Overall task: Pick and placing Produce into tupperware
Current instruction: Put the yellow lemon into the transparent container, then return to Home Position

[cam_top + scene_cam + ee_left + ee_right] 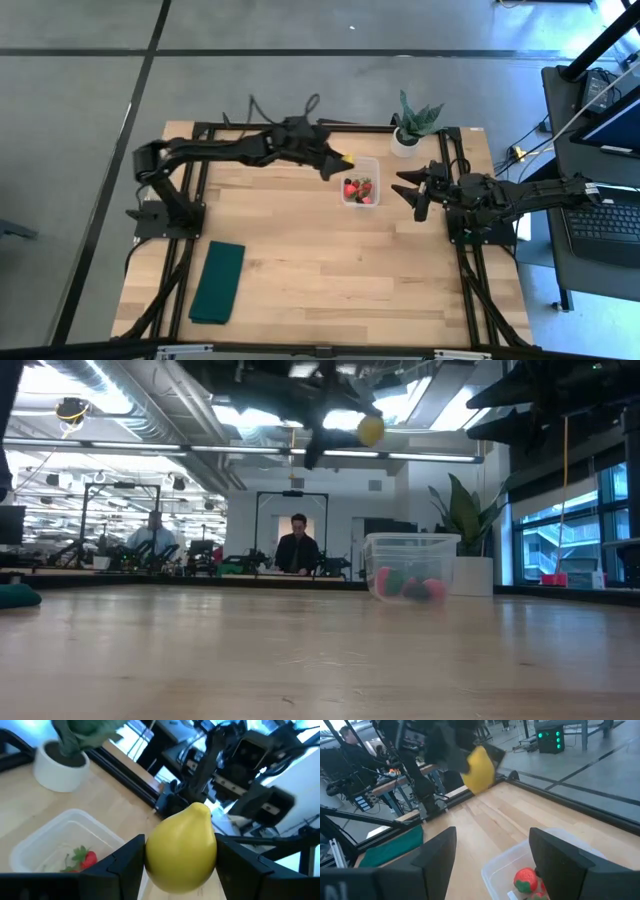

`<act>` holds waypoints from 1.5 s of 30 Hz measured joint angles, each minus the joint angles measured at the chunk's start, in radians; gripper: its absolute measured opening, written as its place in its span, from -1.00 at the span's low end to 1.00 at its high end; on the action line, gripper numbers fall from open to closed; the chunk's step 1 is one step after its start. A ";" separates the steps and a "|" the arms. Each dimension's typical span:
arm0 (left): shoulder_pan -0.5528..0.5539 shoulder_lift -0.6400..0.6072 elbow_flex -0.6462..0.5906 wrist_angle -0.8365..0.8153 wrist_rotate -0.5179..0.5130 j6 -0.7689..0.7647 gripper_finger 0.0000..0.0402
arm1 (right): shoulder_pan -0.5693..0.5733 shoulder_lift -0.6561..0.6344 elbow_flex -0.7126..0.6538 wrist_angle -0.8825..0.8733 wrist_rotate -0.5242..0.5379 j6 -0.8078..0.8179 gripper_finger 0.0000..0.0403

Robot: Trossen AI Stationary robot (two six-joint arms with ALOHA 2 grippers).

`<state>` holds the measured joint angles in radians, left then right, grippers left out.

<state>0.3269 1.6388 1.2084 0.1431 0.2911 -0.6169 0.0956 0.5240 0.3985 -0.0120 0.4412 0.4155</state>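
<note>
My left gripper [340, 163] hangs above the table just left of the clear tupperware tub [360, 182], shut on a yellow lemon-shaped piece [181, 845], also seen as the yellow piece [370, 429] in the low view. The tub stands on the table and holds red strawberry-like pieces with green tops [359, 189]. My right gripper [412, 190] waits open to the right of the tub, fingers pointing at it; the tub [530, 870] shows between its fingers. My left gripper pinches the yellow piece between its two fingers [127, 860] across its round middle [155, 851], the pointed tip [200, 809] sticking out beyond them. The piece is lifted clear, high above the table.
A white pot with a green plant [410, 130] stands at the far edge behind the tub. A dark green folded cloth [218, 282] lies near the table's left front. People sit in the room beyond the table [297, 547].
</note>
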 joint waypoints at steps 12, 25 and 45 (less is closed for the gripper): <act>-0.020 0.268 0.176 -0.165 -0.084 0.096 0.03 | 0.000 0.000 0.000 -0.001 0.000 -0.001 0.25; -0.049 0.339 0.180 -0.214 -0.166 0.124 0.03 | 0.000 0.000 0.000 -0.009 0.000 -0.003 0.25; -0.049 0.339 0.180 -0.197 -0.073 0.164 0.22 | 0.000 0.000 0.000 -0.009 0.000 0.002 0.25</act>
<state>0.2775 1.9781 1.3888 -0.0541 0.2182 -0.4531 0.0959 0.5243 0.3985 -0.0212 0.4412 0.4171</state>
